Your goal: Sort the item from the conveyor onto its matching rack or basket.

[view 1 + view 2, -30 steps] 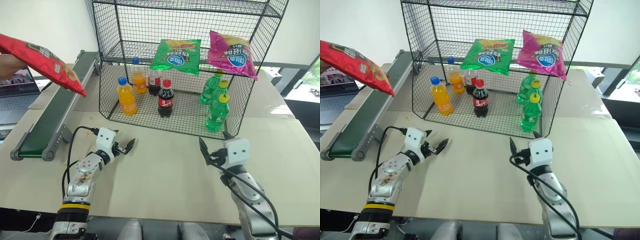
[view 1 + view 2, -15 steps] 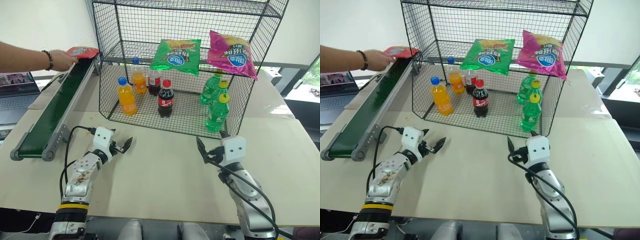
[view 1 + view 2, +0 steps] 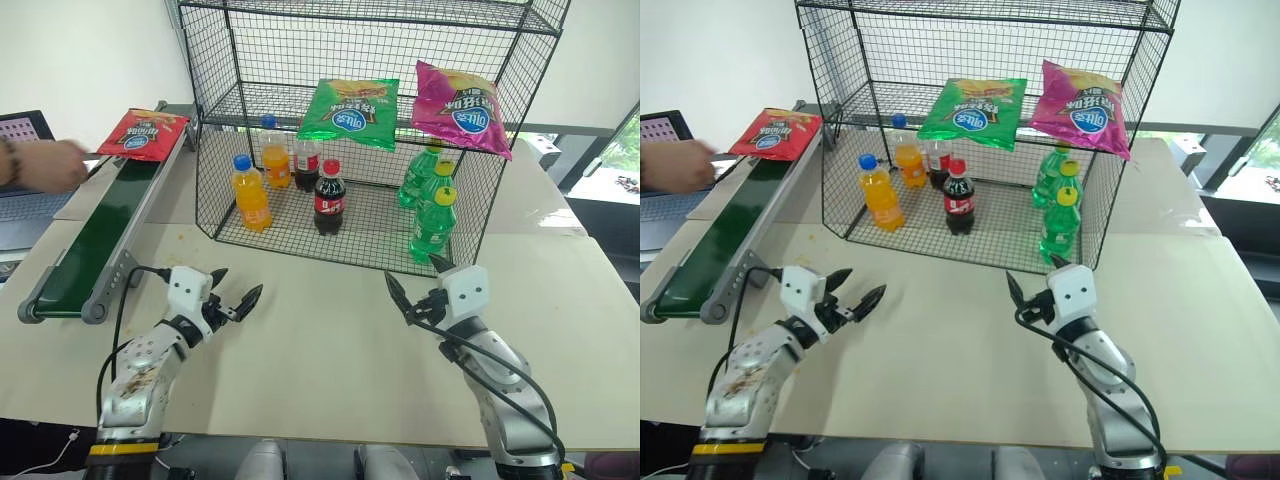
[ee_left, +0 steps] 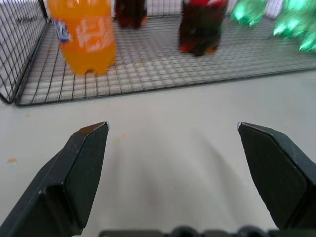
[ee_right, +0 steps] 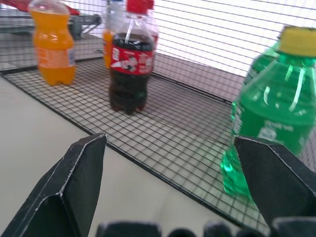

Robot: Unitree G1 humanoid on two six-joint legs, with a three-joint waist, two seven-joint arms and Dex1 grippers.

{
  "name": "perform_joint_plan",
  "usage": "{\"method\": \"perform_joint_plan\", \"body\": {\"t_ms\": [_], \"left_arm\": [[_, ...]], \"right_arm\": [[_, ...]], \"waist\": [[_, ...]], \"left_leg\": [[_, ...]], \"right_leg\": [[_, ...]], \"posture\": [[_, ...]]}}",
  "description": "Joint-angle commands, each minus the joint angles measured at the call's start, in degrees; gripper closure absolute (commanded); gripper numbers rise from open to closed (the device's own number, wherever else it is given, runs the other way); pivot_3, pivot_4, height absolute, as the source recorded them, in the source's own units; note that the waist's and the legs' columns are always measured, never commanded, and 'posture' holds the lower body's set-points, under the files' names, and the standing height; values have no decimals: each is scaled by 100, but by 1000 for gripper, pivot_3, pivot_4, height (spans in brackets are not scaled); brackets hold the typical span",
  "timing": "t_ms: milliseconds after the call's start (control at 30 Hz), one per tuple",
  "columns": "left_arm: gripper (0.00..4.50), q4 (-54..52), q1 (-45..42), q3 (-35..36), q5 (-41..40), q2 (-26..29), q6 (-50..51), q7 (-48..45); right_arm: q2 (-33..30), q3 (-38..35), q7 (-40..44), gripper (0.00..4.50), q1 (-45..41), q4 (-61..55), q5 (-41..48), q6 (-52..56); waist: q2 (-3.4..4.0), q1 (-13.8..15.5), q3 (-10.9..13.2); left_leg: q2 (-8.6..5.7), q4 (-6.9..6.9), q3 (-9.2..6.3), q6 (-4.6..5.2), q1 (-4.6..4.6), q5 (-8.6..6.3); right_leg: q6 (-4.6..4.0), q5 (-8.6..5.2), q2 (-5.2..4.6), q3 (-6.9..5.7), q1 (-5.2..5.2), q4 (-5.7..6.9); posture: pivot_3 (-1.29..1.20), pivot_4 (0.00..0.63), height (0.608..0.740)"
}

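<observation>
Left eye view: red bag (image 3: 142, 134) on conveyor (image 3: 90, 243)

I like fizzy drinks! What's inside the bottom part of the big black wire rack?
Bottles stand on the rack's bottom shelf: two orange drinks, two dark colas and green sodas. The back cola and back green bottles are partly covered by the front ones.

silver metal forearms, left one (image 3: 140, 365) flecked with rust-coloured marks above a yellow band. white boxy wrist blocks. black pointed fingers (image 4: 74, 173). black cable looped along each arm (image 3: 500, 375).
</observation>
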Motion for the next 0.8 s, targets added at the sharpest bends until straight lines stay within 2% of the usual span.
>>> {"method": "perform_joint_plan", "body": {"t_ms": [33,233,367,533,667,800], "left_arm": [[58,-990,334,889,-1052,147,729,246],[58,-1424,1199,2901,-3804,202,2003,1236],[58,-1350,1713,3838,-5311,28,1977,2002],[58,-1232,2169,4574,-7105,-74,1651,2871],[58,-614,2466,4934,-7968,-163,1383,3247],[58,-28,2466,4892,-8147,-181,1229,3518]], "right_arm": [[-245,-64,590,0,-323,-340,604,121],[-496,80,1464,0,-1084,-298,1536,409],[-612,385,2184,0,-1521,-191,1896,362],[-626,591,2980,0,-2058,-70,2568,523],[-587,731,3455,0,-2435,143,2858,556],[-486,842,3714,0,-2742,348,2935,523]], "waist": [[0,-22,0],[1,-126,0],[-1,-112,0],[-10,-44,-4],[-10,-65,-4],[-10,-59,-4]], "left_leg": [[1,0,-1,0,3,0],[10,3,-1,14,7,-8],[9,3,-2,20,10,-12],[6,14,-9,20,9,-12],[6,15,-8,20,27,-13],[6,12,-8,19,31,-13]], "right_leg": [[0,0,1,0,1,1],[0,0,6,-2,4,1],[0,0,3,-5,5,-1],[0,0,-3,-13,14,-3],[-2,-1,-2,-14,28,-5],[-6,-4,0,-16,30,-7]], "posture": [[0,150,740],[0,150,740],[0,150,740],[0,150,740],[0,150,740],[0,150,740]]}}
